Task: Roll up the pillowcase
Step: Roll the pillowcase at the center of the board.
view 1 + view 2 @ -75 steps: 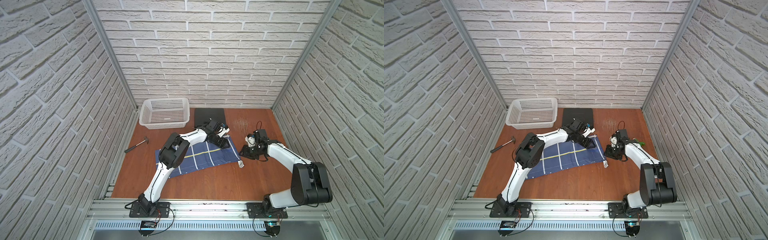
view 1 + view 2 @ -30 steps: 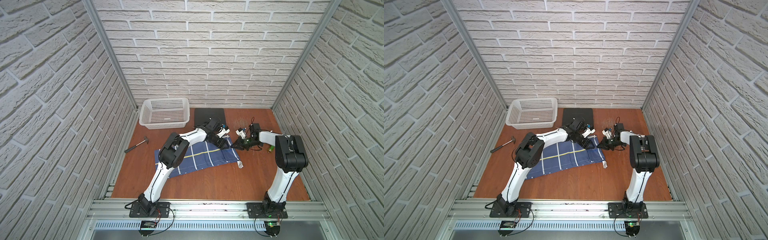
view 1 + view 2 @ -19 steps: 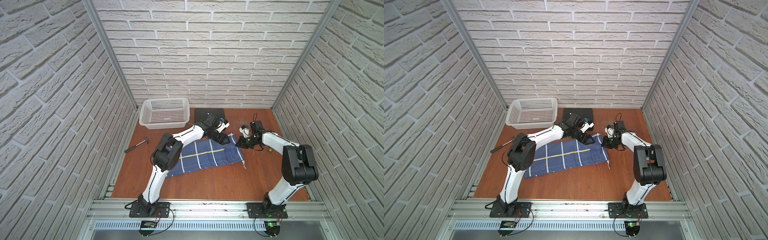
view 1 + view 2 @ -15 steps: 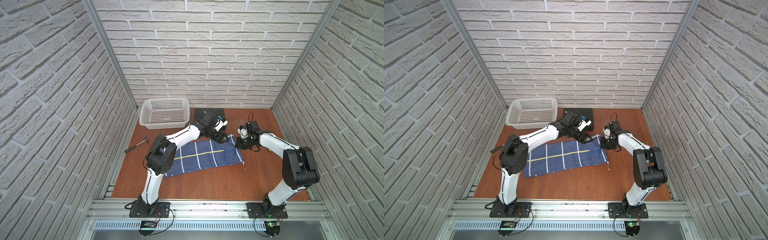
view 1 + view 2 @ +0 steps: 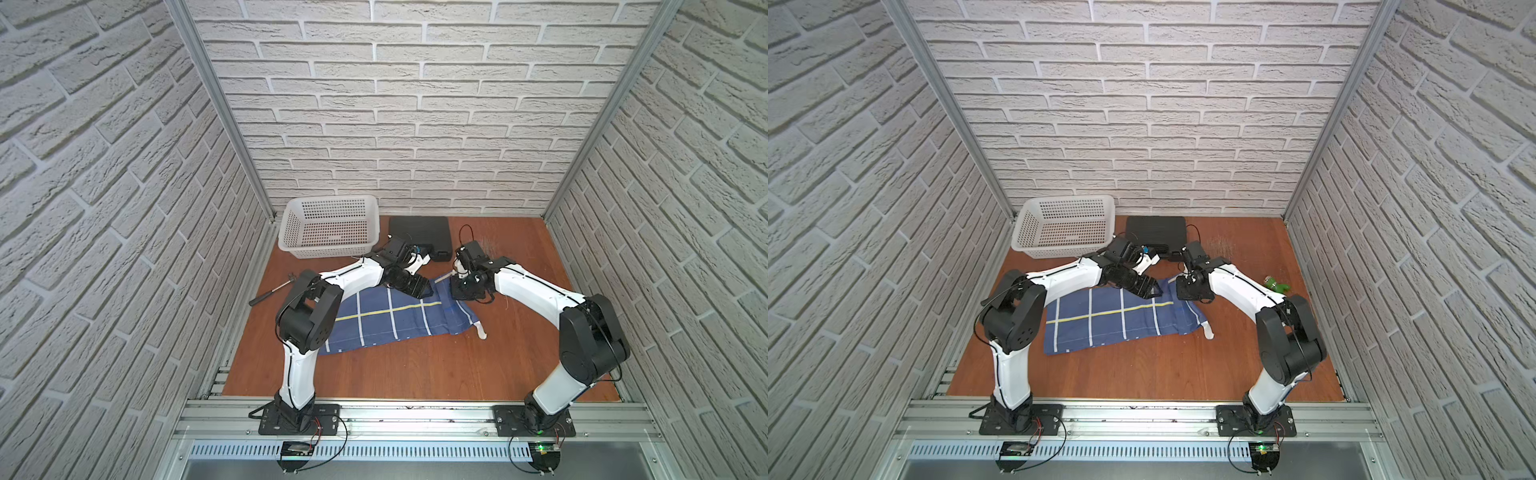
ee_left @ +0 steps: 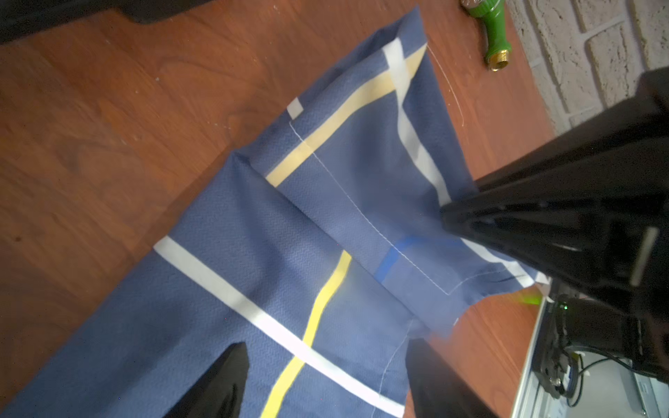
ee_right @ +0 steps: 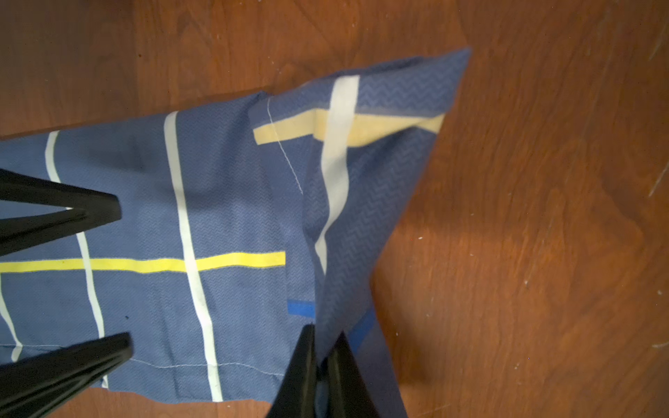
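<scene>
Pillowcase (image 5: 386, 318) lies flat mid-counter (image 5: 415, 370), long axis running left-right. My right pincer (image 7: 323, 347) is pinched nearly closed on a raised fold of the flap at its right end, around the middle. Left pincer (image 5: 417, 288) gapes wide just above the far edge, holding nothing. Imo the roll goes right-to-left along the wood. Basket (image 5: 330, 226) + black case (image 5: 419, 232) sit by the counter's far edge.

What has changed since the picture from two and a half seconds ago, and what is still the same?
The right gripper moved left onto the right end of the pillowcase, and its fingers closed on a raised fold there. The left gripper shifted slightly left along the far edge, fingers open above the cloth, and its elbow swung outward. The basket, black case and hammer stayed put.
</scene>
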Tool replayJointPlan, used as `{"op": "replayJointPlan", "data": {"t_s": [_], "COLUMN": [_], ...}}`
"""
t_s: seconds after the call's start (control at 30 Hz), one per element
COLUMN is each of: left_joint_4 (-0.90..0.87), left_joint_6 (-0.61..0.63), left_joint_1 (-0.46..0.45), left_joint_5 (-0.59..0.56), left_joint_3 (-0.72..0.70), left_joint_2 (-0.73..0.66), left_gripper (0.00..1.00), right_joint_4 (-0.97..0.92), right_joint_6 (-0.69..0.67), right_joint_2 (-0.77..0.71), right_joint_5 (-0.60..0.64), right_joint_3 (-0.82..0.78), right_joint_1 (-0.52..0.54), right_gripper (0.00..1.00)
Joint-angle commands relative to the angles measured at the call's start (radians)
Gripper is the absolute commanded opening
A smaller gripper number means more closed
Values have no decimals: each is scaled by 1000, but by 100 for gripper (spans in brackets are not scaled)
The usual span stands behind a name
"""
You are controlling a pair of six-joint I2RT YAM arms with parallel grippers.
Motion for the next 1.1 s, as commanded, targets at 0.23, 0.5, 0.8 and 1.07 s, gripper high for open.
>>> {"op": "replayJointPlan", "data": {"t_s": [0.23,0.5,0.8,1.07], "left_joint_4": [23,16,-2,15], "left_joint_6": [6,1,-12,-39], "left_joint_1": [21,29,42,39], "left_joint_5": [10,-4,-18,-17], "left_joint_3": [-55,-110,-198,-242], "left_joint_2": [-92,-151,-232,-273], "left_gripper": [73,73,73,73], "right_joint_4": [0,41,132,194], "right_joint_6": [77,93,117,133], "right_joint_2": [72,158,241,289], "right_joint_5": [14,-43,-140,-228], "right_joint_3": [87,147,172,180], "right_joint_1": [98,140,164,183], "right_gripper": [15,16,16,16]}}
